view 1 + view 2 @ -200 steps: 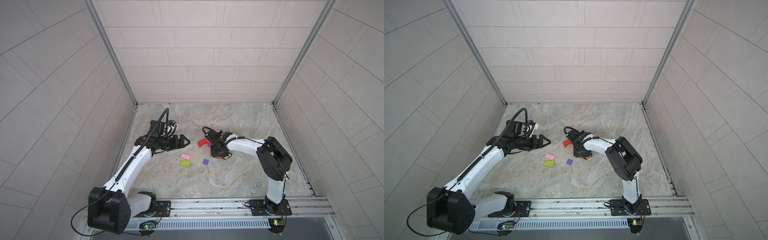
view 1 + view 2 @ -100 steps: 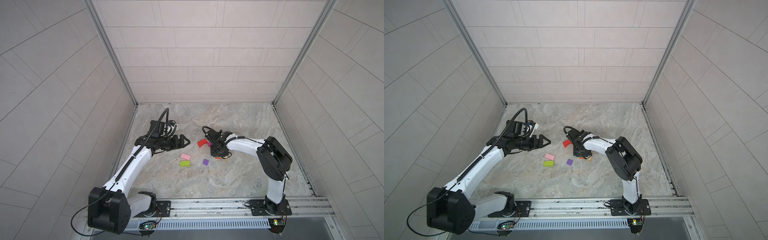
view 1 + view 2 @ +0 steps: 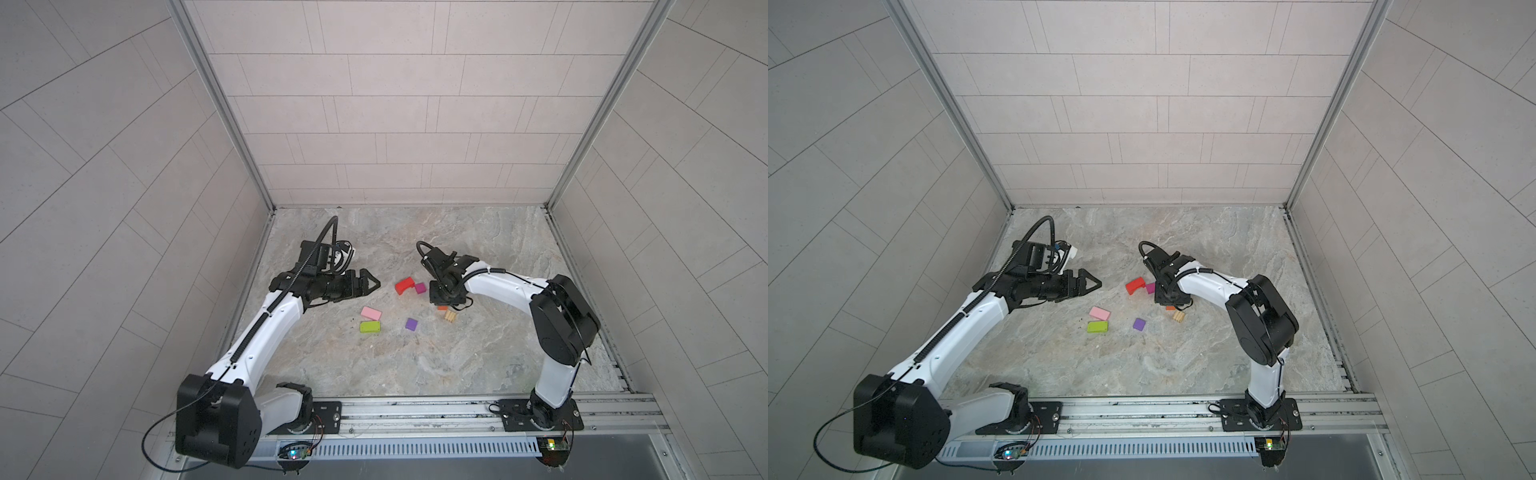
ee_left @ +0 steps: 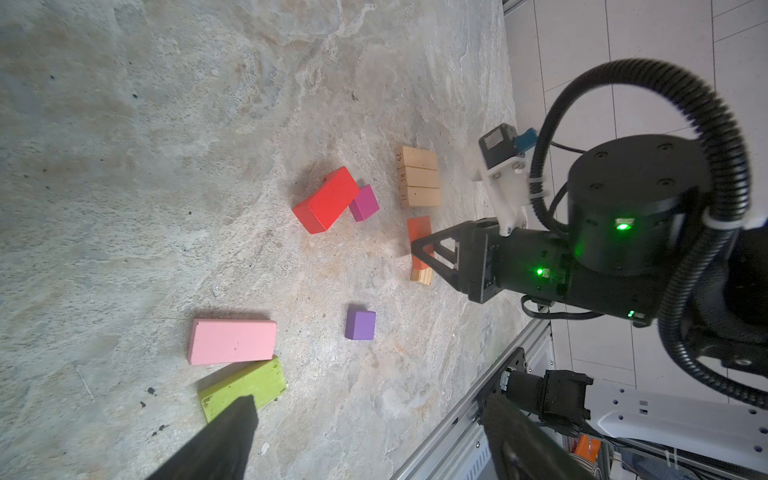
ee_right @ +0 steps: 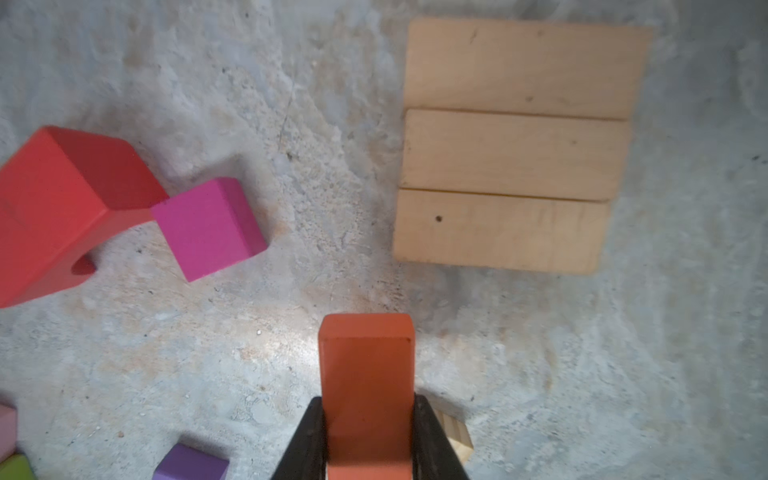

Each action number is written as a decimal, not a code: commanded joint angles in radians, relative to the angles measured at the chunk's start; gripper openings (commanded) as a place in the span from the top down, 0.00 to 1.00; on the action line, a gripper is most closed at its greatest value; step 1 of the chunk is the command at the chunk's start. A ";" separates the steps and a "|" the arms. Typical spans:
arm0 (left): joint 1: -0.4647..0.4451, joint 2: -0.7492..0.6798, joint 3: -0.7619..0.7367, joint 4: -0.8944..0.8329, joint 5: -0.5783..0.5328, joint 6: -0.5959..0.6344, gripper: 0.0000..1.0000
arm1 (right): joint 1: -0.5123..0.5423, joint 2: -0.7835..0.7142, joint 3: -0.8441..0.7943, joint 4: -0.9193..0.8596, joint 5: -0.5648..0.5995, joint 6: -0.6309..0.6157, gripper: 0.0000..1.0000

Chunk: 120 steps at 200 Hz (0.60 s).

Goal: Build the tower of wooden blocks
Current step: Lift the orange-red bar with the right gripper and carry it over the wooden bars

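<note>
Low in the left wrist frame, the lime green block (image 4: 243, 388), pink block (image 4: 232, 340) and purple cube (image 4: 360, 324) lie loose on the tabletop (image 4: 124, 166). At centre right the right gripper's (image 5: 368, 419) jaws pinch the orange block (image 4: 419, 232): a pick-up, I judge. Next it needs carrying onto the three tan bars (image 4: 417, 183) just above it in frame, all there is of the tower (image 5: 515, 153). Their ends read 29, 85, 31. The left gripper's (image 3: 370, 284) jaws stand spread, empty.

Top views: orange block (image 3: 442, 308) mostly hidden beneath right hand (image 3: 444, 303); red arch (image 5: 54, 208) cut by wrist-view edge
</note>
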 commanded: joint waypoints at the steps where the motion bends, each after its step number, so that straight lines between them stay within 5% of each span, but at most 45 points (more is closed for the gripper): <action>1: -0.002 -0.010 -0.011 0.008 0.005 -0.002 0.08 | -0.038 -0.052 0.029 -0.049 -0.011 -0.032 0.79; 120: -0.002 -0.007 -0.012 0.005 -0.001 -0.001 0.08 | -0.215 0.046 0.136 -0.086 -0.080 -0.126 0.78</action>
